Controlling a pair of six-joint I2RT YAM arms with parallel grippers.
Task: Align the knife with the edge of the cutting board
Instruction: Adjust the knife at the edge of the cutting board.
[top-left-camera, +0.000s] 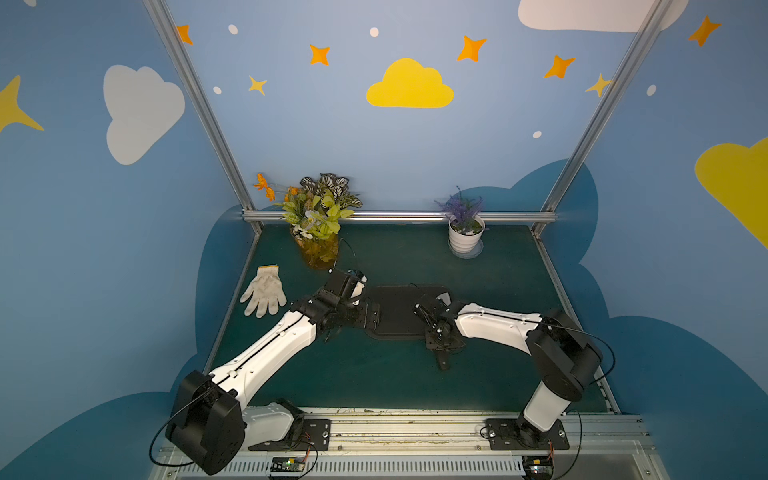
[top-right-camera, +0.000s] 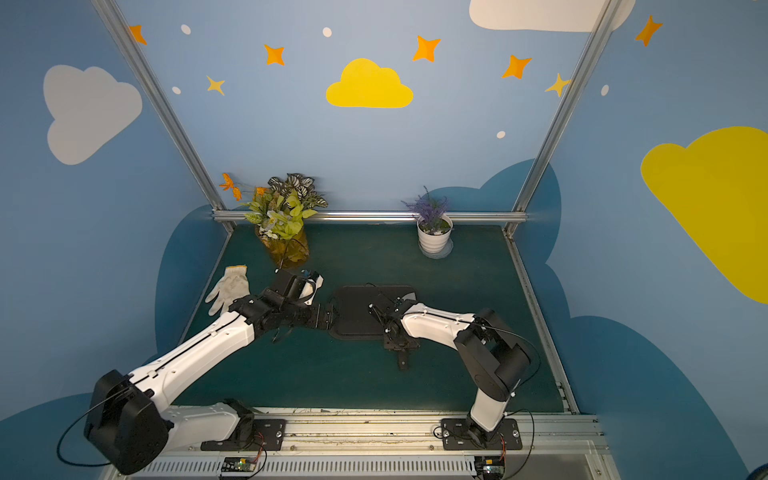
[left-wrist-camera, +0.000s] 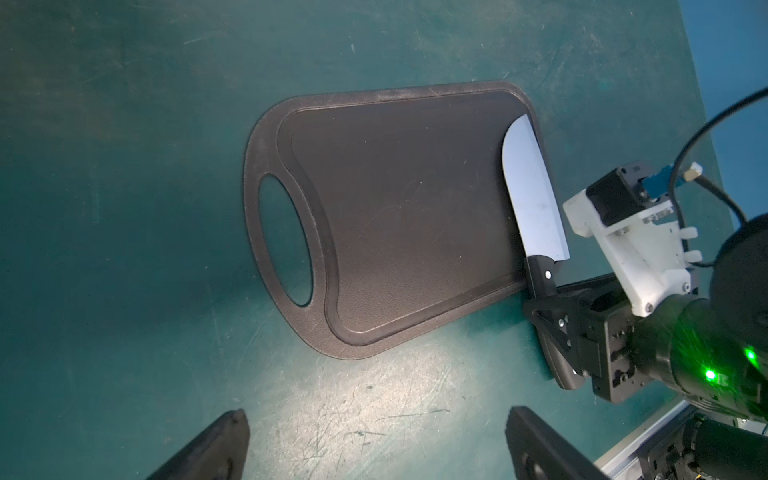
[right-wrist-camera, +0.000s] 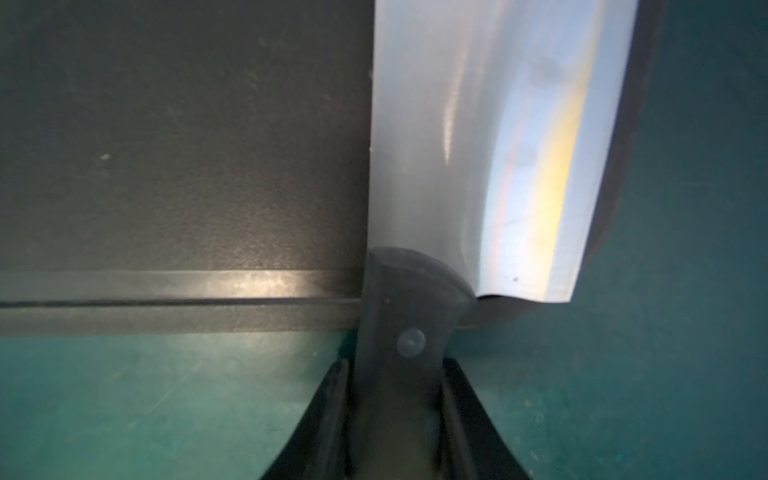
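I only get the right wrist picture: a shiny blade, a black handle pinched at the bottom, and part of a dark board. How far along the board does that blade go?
Observer: The knife lies along one short end of the cutting board, with its tip nearly at the far corner.
Visitor: What is at the board's other end?
Observer: An oval handle hole, cut right through, so the green table shows inside it.
Visitor: Is the second arm doing anything?
Observer: Its left claw hangs open and empty near that hole end.
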